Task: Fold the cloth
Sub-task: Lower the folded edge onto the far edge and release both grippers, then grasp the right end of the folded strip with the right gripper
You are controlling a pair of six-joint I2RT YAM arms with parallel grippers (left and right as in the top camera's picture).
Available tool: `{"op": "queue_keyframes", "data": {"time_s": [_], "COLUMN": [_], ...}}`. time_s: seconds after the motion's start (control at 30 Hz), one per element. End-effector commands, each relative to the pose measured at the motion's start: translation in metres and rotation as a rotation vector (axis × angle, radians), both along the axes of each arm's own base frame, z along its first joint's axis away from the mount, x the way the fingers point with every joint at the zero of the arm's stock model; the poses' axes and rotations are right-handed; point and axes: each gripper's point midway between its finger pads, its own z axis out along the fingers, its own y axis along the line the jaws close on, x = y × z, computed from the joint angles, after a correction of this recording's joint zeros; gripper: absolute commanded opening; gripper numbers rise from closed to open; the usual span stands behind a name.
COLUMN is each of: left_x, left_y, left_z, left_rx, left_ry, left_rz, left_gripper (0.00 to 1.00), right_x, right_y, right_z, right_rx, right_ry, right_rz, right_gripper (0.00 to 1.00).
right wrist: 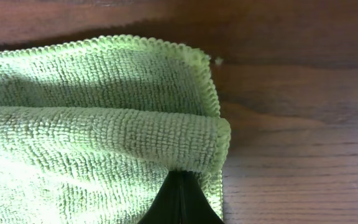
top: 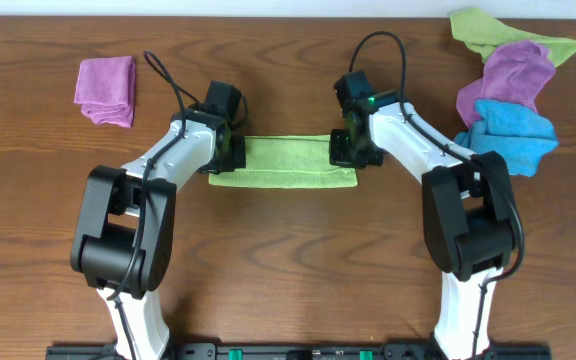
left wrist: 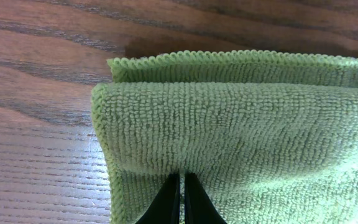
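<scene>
The lime-green cloth (top: 284, 163) lies as a long folded band on the table between my two arms. My left gripper (top: 230, 152) is at its left end and my right gripper (top: 346, 148) is at its right end. In the left wrist view the jaws (left wrist: 183, 177) are shut on a rolled-over layer of the cloth (left wrist: 241, 124). In the right wrist view the jaws (right wrist: 180, 175) are shut on the folded layer of the cloth (right wrist: 98, 137) near its right edge. The white tag is not visible.
A folded purple cloth (top: 106, 89) lies at the back left. At the back right is a pile with a duller green cloth (top: 493, 30), a purple cloth (top: 513, 70) and a blue cloth (top: 513, 132). The table is brown wood (top: 288, 260).
</scene>
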Motion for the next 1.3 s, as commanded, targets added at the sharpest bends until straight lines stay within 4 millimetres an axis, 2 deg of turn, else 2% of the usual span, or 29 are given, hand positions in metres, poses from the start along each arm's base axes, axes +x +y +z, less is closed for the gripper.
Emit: {"op": "queue_keyframes", "data": {"time_s": [0.0, 0.03, 0.07, 0.13, 0.2, 0.3, 0.4, 0.47, 0.53, 0.67, 0.73, 0.83, 0.97, 1.13, 1.27], "left_x": [-0.015, -0.015, -0.015, -0.015, -0.015, -0.015, -0.014, -0.015, -0.016, -0.018, -0.018, -0.019, -0.023, -0.023, -0.023], "left_y": [0.009, 0.009, 0.009, 0.009, 0.009, 0.009, 0.009, 0.009, 0.005, -0.005, -0.005, -0.004, -0.003, -0.003, -0.003], "left_z": [-0.022, -0.022, -0.022, -0.022, -0.022, -0.022, -0.022, -0.022, -0.022, -0.022, -0.022, -0.022, -0.023, -0.023, -0.023], "left_rx": [0.041, 0.041, 0.041, 0.041, 0.042, 0.041, 0.040, 0.039, 0.020, -0.036, -0.036, -0.035, -0.030, -0.030, -0.029], "left_ry": [0.068, 0.067, 0.067, 0.067, 0.071, 0.069, 0.067, 0.068, 0.075, 0.089, 0.090, 0.093, 0.109, 0.111, 0.110], "left_rz": [0.016, 0.016, 0.016, 0.016, 0.016, 0.016, 0.017, 0.017, 0.012, 0.007, 0.010, 0.010, 0.010, 0.010, 0.011], "left_gripper": [0.06, 0.06, 0.06, 0.06, 0.06, 0.06, 0.06, 0.06, 0.06, 0.06, 0.06, 0.06, 0.06, 0.06, 0.06], "right_x": [-0.014, -0.012, -0.008, 0.003, 0.010, 0.012, 0.005, 0.000, -0.005, -0.020, -0.028, -0.035, -0.036, -0.027, -0.025], "right_y": [0.014, 0.015, 0.015, 0.008, 0.000, -0.022, -0.051, -0.065, -0.069, -0.057, -0.049, -0.041, -0.035, -0.020, -0.016], "right_z": [-0.004, 0.005, 0.019, 0.050, 0.083, 0.128, 0.144, 0.141, 0.131, 0.096, 0.079, 0.063, 0.047, 0.035, 0.014], "right_rx": [0.087, 0.109, 0.135, 0.160, 0.194, 0.232, 0.237, 0.281, 0.368, 0.570, 0.621, 0.652, 0.662, 0.744, 0.771], "right_ry": [0.081, 0.075, 0.060, 0.002, -0.072, -0.165, -0.184, -0.174, -0.154, -0.123, -0.117, -0.109, -0.086, -0.072, -0.025], "right_rz": [-0.005, -0.009, -0.011, -0.012, 0.008, 0.028, 0.004, -0.009, -0.006, -0.008, -0.006, -0.015, -0.029, -0.039, -0.082], "right_gripper": [0.02, 0.05, 0.17, 0.27, 0.63, 0.91, 0.95, 0.91, 0.91, 0.91, 0.95, 0.99, 0.99, 1.00, 0.99]}}
